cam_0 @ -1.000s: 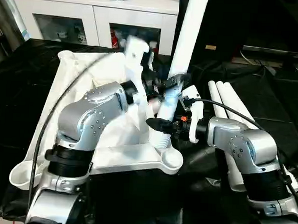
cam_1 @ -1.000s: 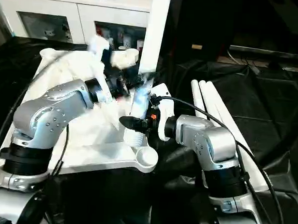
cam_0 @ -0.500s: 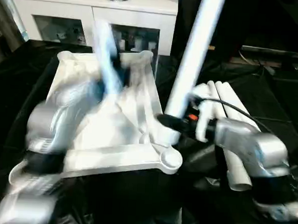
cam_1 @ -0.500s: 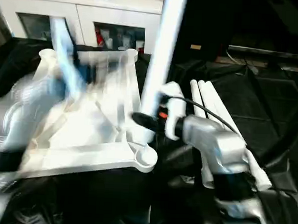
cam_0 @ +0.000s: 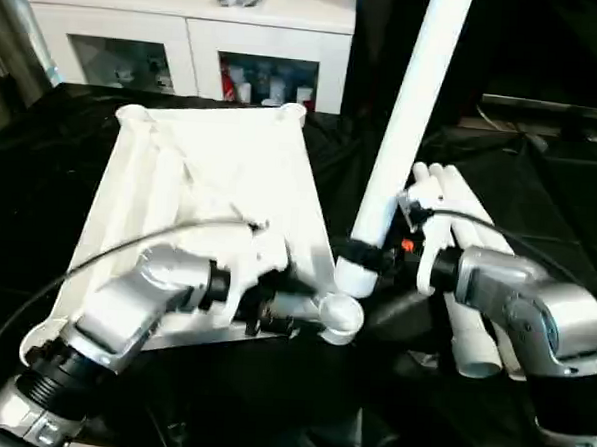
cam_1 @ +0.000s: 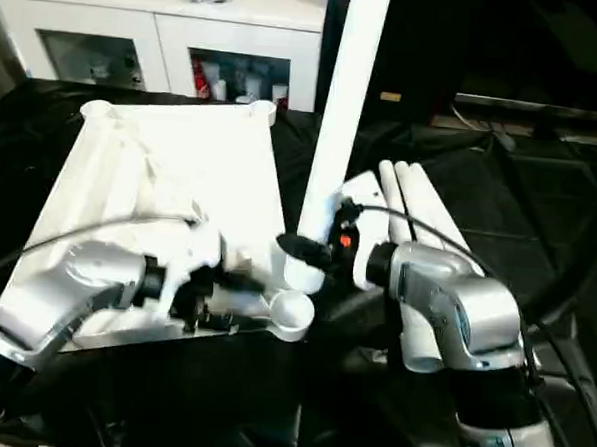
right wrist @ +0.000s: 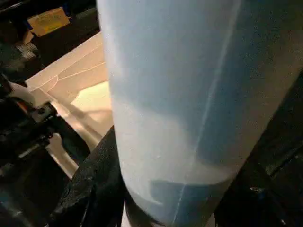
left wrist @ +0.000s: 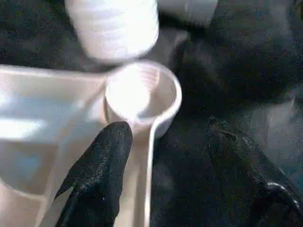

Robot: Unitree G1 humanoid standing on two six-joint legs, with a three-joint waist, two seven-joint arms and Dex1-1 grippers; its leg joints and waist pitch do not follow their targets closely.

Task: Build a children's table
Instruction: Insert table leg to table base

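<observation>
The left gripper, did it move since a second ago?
Yes. The left gripper was up beside the long white tube leg; now it sits lower, at the near edge of the white plastic table top, by its round corner socket.

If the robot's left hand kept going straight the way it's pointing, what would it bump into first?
Probably the round corner socket of the table top. The left gripper points right at it; the leg hangs just beyond.

White glass-door cabinet (cam_0: 188,47) upper left of frame; black sheeting (cam_0: 540,196) covers surface; dark background upper right.
</observation>
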